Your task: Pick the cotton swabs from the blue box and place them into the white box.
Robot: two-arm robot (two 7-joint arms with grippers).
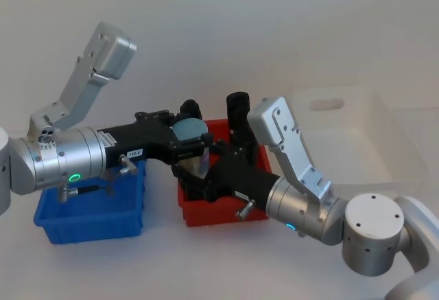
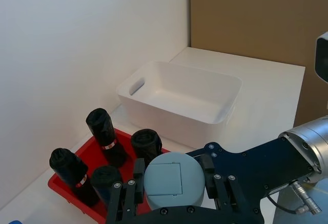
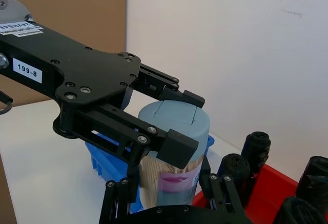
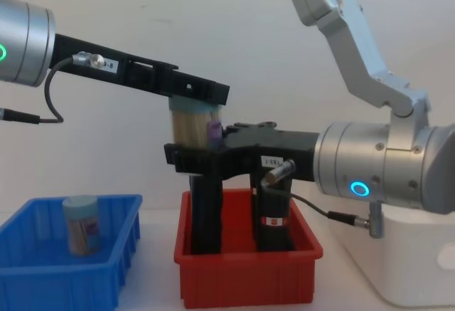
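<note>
Hovering above the red bin (image 4: 249, 279), a cotton swab jar (image 4: 190, 124) is clamped at its lid by the left gripper (image 4: 197, 96), while the right gripper (image 4: 193, 156) is closing its jaws on the jar's lower body.

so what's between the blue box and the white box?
The red bin, holding black upright objects, sits between blue box and white box in the chest view. Above it, left gripper and right gripper meet at a swab jar.

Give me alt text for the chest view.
The left pincer holds a cotton swab jar by its lid above the red bin, with the right pincer at its base. A second jar stands in the blue box.
</note>
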